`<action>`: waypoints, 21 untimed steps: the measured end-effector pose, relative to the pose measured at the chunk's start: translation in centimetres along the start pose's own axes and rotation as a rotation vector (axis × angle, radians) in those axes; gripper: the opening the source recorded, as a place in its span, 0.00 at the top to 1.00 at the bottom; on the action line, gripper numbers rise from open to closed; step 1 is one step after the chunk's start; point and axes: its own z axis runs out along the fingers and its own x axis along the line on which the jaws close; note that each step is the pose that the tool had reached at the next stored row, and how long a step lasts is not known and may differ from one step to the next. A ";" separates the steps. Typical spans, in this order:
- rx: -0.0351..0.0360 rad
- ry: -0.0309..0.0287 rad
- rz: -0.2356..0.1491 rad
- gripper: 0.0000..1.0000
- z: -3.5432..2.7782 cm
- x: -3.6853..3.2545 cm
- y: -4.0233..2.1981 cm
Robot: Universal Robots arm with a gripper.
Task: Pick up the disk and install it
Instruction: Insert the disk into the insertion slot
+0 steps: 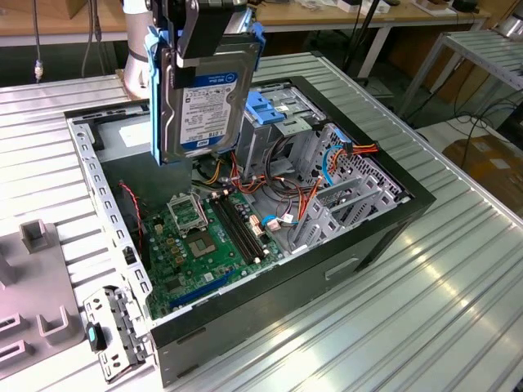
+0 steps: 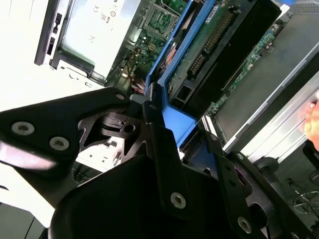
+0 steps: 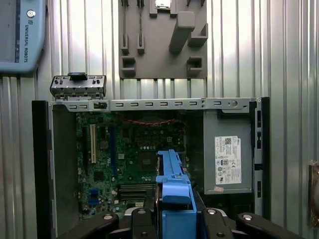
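- While the gripper (image 1: 198, 37) hangs above the open case (image 1: 91, 167), its fingers pinch the disk (image 1: 204, 102) at its upper end, and one black finger lies across the label face.
- The disk is upright in the air above the case and touches nothing inside it. Blue rails run down both of its long edges.
- Its top edge is covered by the gripper, and the arm above is cut off by the frame.
- Seen from the exterior view, the disk hides the part of the case interior behind it. The board (image 1: 204, 245) and a tangle of cables (image 1: 286, 196) show below and beside it.
- From the first wrist view, the disk (image 3: 172, 186) appears edge-on as a blue rail between the black fingers (image 3: 209, 221), covering part of the board (image 3: 124, 159). The power supply (image 3: 227, 159) sits in a corner of the case, beside the board.
- From the second wrist view, the disk's underside (image 2: 214, 40) runs away from the fingers (image 2: 164, 164) towards the case, and its far end is cut off.
- A grey plate (image 1: 33, 294) lies on the table (image 1: 458, 278) just outside the case, partly out of frame.
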 end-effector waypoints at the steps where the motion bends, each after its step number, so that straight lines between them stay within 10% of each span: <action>1: 0.0000 0.0001 0.000 0.63 0.00 0.08 0.00; 21: 0.0001 0.0029 0.000 0.63 0.09 0.89 -1.41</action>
